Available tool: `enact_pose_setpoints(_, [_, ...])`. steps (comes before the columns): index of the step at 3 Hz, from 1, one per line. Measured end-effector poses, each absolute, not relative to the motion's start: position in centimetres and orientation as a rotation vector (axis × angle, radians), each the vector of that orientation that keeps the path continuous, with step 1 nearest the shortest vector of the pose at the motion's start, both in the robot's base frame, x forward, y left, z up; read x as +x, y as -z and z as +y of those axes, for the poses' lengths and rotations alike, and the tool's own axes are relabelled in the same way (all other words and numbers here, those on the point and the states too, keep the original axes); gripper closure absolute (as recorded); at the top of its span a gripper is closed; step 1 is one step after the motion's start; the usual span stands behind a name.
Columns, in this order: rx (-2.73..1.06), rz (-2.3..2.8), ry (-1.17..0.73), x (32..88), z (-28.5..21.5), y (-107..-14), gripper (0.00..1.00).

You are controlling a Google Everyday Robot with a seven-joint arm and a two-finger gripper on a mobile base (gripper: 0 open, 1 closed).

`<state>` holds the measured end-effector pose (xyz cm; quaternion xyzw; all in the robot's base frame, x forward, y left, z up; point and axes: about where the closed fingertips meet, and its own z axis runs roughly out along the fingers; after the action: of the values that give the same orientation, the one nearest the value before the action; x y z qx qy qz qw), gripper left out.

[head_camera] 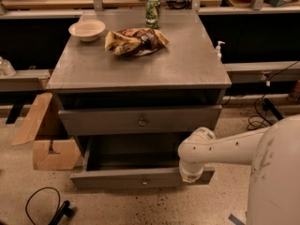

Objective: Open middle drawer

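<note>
The fingers are hidden, so I cannot tell their state. The gripper (191, 173) hangs at the right front of the open drawer (124, 177)

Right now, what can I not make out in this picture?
Camera view:
Tool, at the open drawer's right front corner: covered by the arm's wrist.
Space under that drawer: hidden by it.
Green can label: too small.
Arm base: cut by right edge.

White rounded arm (234, 146), hand hidden beneath joint (192, 167)
</note>
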<state>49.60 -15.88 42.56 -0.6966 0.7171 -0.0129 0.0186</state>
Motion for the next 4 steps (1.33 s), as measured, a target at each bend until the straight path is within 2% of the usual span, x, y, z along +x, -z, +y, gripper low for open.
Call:
enact_pose_setpoints(2, [-2.163, 2.227, 0.04, 49.6, -15.9, -43.0, 1.0])
enact_pose_setpoints(3, [-2.168, 2.276, 0.002, 47.3, -16.1, -42.7, 1.0])
enact_pose_setpoints(4, [-2.168, 2.276, 0.002, 47.3, -16.1, -42.9, 1.0])
